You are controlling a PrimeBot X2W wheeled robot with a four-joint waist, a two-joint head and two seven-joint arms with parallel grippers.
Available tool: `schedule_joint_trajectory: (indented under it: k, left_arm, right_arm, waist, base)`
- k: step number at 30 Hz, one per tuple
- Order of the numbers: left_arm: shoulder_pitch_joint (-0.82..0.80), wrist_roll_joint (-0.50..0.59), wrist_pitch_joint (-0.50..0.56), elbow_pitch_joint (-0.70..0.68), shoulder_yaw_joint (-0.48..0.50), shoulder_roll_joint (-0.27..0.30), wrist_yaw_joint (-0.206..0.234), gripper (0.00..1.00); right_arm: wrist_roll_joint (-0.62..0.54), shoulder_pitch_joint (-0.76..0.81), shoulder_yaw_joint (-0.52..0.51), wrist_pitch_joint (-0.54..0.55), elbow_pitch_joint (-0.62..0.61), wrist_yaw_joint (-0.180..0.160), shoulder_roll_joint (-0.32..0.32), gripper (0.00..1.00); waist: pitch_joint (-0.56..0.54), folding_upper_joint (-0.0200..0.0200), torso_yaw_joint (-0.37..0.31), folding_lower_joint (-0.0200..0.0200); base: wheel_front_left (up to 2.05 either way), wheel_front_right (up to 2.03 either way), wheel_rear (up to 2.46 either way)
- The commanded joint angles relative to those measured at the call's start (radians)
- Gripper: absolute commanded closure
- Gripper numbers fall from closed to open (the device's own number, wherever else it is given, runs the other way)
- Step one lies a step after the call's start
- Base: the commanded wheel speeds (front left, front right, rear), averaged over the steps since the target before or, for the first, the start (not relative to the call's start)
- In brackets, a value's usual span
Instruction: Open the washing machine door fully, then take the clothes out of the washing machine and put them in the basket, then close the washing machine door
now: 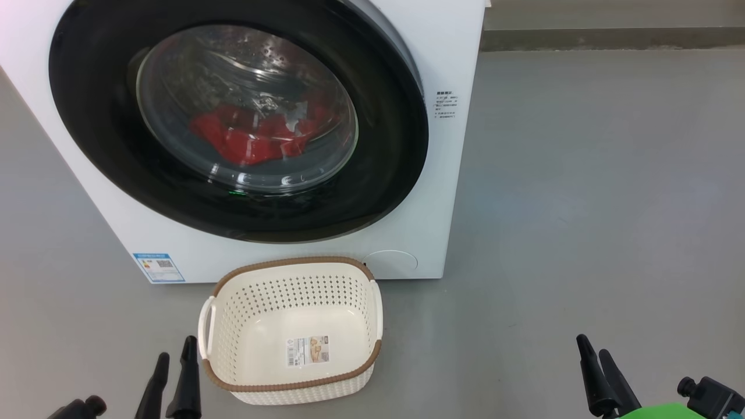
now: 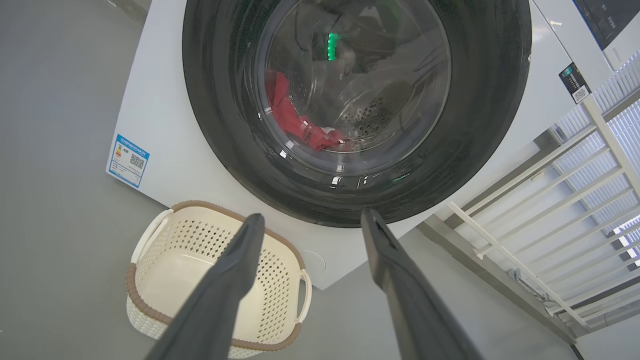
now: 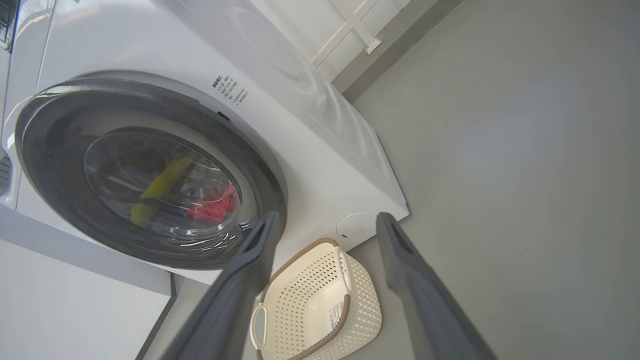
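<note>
One door (image 1: pixel 93 134) — between clothes (image 1: pixel 250 142) and basket (image 1: pixel 273 291)

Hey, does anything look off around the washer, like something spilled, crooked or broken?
Nothing stands out. The door looks whole, the red clothes lie inside behind its glass, and the basket stands upright and empty on the floor in front of the washer. No spill shows.

Left pincer (image 1: pixel 176 347) and right pincer (image 1: pixel 591 344) agape
</note>
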Motion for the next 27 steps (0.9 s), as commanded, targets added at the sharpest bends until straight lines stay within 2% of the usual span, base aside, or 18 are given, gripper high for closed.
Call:
schedule_joint_trajectory:
  k: [1,27]
  left_arm:
    - [-0.005,0.036,-0.015,-0.033,0.012,0.024,-0.002,0.0]
    - [0.017,0.345,-0.095,-0.069,-0.018,0.036,-0.003,0.0]
  right_arm:
    - [-0.038,-0.004,0.014,-0.013,-0.03,0.001,-0.012,0.0]
    - [-0.331,0.029,0.028,-0.092,-0.09,0.001,-0.016,0.0]
  waist:
    - [0.0,0.0,0.0,-0.0001]
    - [-0.004,0.0,0.009,-0.0001]
  base:
    - [0.0,0.0,0.0]
    - [0.0,0.0,0.0]
